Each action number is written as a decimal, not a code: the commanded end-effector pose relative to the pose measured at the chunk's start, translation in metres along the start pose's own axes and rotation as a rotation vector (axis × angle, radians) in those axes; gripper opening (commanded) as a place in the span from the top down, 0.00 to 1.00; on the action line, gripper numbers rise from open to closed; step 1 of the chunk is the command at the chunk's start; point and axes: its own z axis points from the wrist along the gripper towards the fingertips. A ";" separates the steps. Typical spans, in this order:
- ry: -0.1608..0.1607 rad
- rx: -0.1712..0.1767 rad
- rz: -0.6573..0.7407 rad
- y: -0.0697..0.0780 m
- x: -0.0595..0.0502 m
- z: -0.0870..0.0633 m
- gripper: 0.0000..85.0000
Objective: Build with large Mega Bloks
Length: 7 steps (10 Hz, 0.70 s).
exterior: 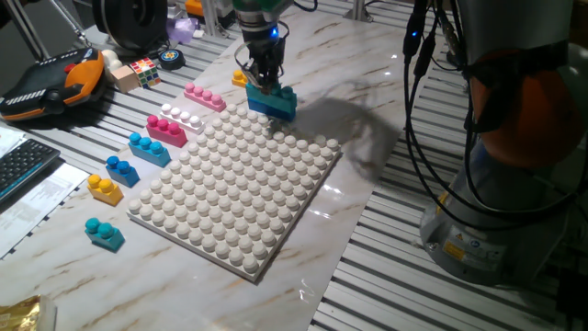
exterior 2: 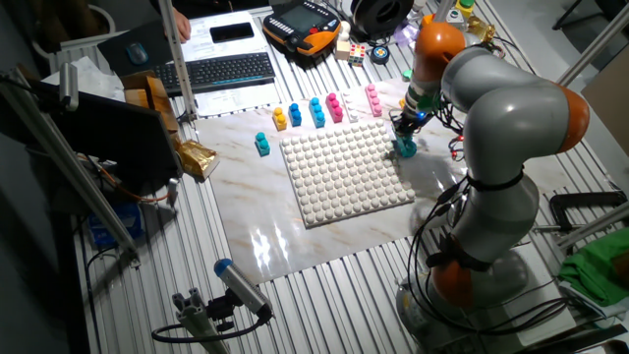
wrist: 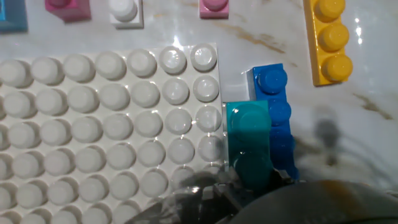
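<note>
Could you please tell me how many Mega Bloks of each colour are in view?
teal bricks: 3
blue bricks: 2
yellow bricks: 2
pink bricks: 1
magenta bricks: 1
white bricks: 1
Total: 10

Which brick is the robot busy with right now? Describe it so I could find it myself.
Start at the big white studded baseplate. At its far corner, the claw holds a teal brick above a blue brick by the plate's edge. The other loose bricks line another edge of the plate, with no claw over them.
</note>
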 end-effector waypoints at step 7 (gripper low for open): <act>0.006 0.045 -0.106 0.000 0.002 0.001 0.99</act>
